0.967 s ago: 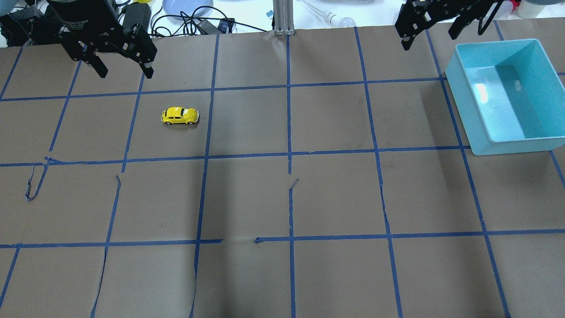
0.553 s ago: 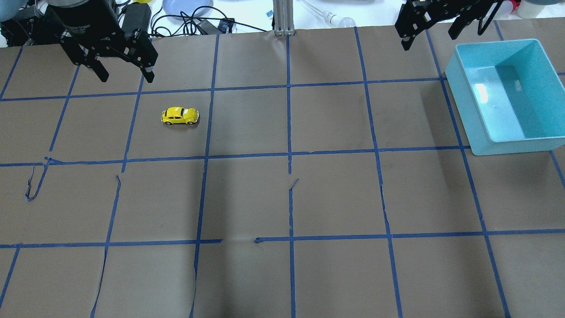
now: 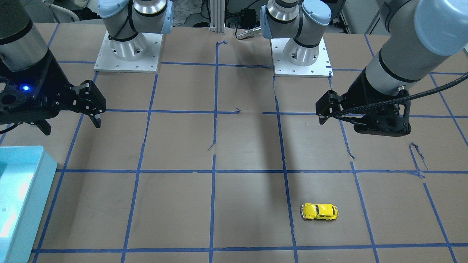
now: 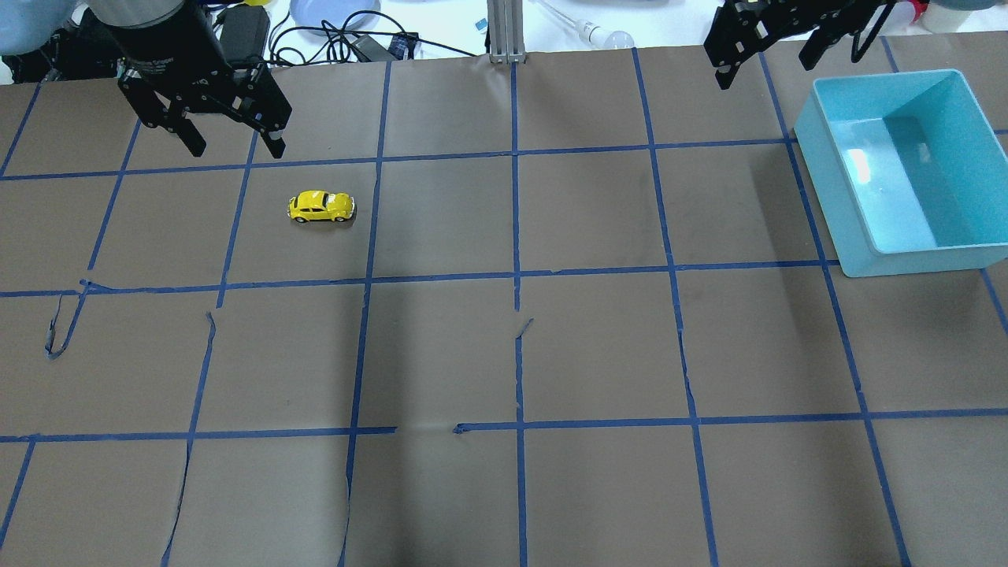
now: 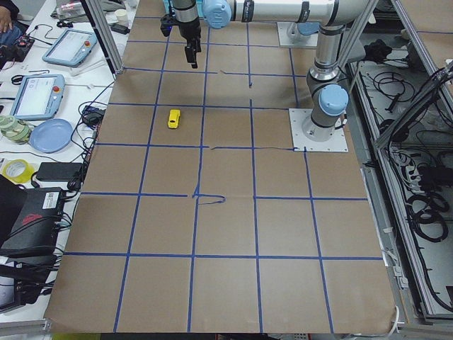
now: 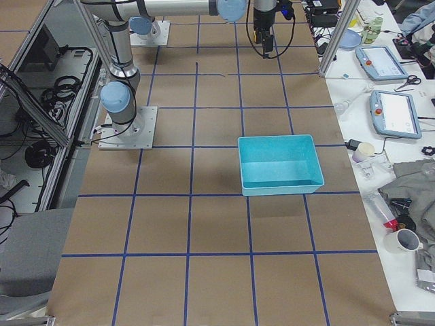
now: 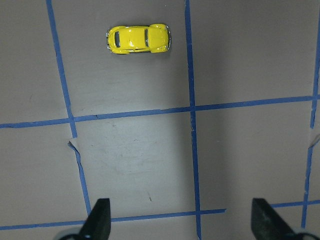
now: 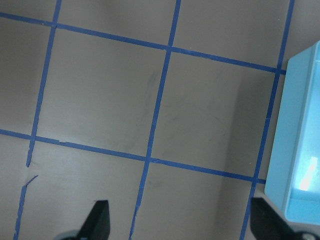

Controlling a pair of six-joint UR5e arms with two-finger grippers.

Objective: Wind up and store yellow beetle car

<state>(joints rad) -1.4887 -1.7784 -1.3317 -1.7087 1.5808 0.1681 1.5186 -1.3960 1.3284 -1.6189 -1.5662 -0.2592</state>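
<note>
The yellow beetle car [image 4: 321,206] stands on its wheels on the brown paper table, in a taped square at the left; it also shows in the front view [image 3: 319,211] and near the top of the left wrist view [image 7: 138,39]. My left gripper [image 4: 235,148] is open and empty, hovering above the table on my side of the car. My right gripper [image 4: 764,71] is open and empty, high at the far right. A teal bin [image 4: 858,268] sits empty at the right edge, close to the right gripper.
Blue tape lines grid the table, with torn, lifted ends [image 4: 59,331] at the left. Cables, a blue plate [image 4: 331,16] and an aluminium post [image 4: 506,31] lie past the far edge. The two arm bases [image 3: 126,54] stand at the robot's side.
My left gripper has moved a little nearer to the car, down and right in the overhead view, still open. The car, the bin and the right gripper have not moved.
</note>
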